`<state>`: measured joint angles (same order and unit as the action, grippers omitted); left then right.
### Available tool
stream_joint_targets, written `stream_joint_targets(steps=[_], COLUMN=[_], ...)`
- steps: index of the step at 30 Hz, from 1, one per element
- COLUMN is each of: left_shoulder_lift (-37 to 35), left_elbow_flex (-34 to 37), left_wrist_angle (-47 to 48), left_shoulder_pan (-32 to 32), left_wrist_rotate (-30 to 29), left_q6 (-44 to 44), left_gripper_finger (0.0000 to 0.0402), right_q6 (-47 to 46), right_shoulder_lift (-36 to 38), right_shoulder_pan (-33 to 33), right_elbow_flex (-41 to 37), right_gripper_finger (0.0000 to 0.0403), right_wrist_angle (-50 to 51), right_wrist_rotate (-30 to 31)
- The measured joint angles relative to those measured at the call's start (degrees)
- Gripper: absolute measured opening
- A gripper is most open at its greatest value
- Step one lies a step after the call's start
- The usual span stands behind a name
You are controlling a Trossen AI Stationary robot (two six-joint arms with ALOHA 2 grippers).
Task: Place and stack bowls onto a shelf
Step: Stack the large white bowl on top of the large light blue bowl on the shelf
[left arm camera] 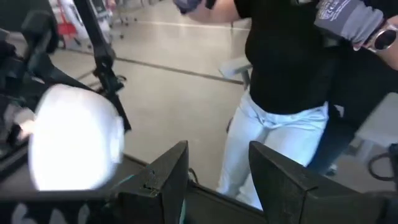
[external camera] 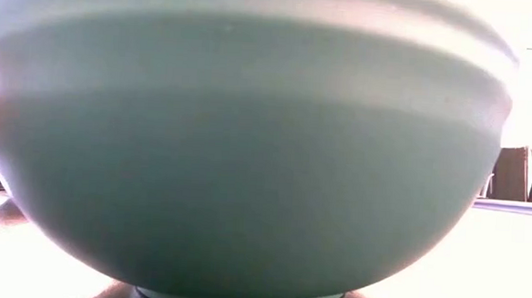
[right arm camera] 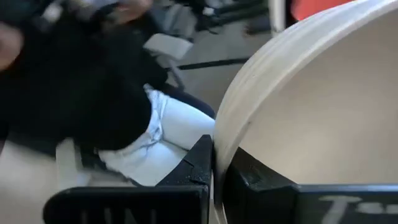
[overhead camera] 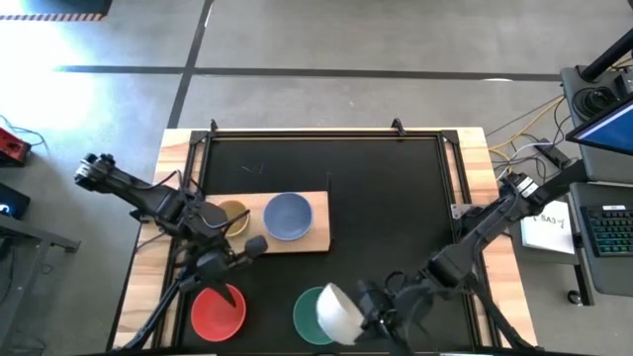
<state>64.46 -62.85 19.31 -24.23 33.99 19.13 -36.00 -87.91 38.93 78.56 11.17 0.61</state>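
Right gripper [overhead camera: 368, 314] pinches the rim of the white bowl [overhead camera: 339, 311], tilted above the teal bowl [overhead camera: 310, 314]; this thin edge hold may slip before the shelf [overhead camera: 318, 229].

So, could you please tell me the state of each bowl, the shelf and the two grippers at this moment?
white bowl: tilted, held by the rim in the right gripper
teal bowl: upright on the table
red bowl: upright on the table
pale blue bowl: upright on the shelf
yellow bowl: on the shelf
left gripper: open, empty
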Motion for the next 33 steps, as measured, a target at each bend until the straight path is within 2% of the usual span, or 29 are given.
stream_joint_targets(steps=[3,6,10,13,21,33], left_shoulder_lift=[1.2,3.1,6.1,8.3,10.1,14.1], left_elbow_flex=[0.0,0.0,0.0,0.0,0.0,0.0], left_wrist_angle=[-2.7,-4.4,-5.0,-6.1,-8.2,-19.4], left_shoulder_pan=[0.0,0.0,0.1,0.1,0.3,1.5], left_wrist_rotate=[-0.7,-4.7,-10.7,-11.6,-13.8,-14.0], left_q6=[0.2,0.3,-0.1,-1.1,1.1,3.3], left_gripper_finger=[0.0152,0.0152,0.0152,0.0152,0.0152,0.0152], right_q6=[10.6,19.7,29.7,35.0,40.3,48.2], right_shoulder_lift=[-0.8,-1.2,-1.1,-1.0,-2.3,-2.3], right_shoulder_pan=[-3.1,-6.3,-9.8,-11.5,-13.2,-13.1], right_elbow_flex=[0.0,0.0,0.0,0.0,0.0,0.0], right_gripper_finger=[0.0008,0.0008,0.0008,0.0008,0.0008,0.0008], right_wrist_angle=[-2.1,-2.3,-2.6,-3.1,-2.7,-3.0], right_wrist_rotate=[-6.4,-12.2,-17.1,-21.0,-30.0,-31.2])
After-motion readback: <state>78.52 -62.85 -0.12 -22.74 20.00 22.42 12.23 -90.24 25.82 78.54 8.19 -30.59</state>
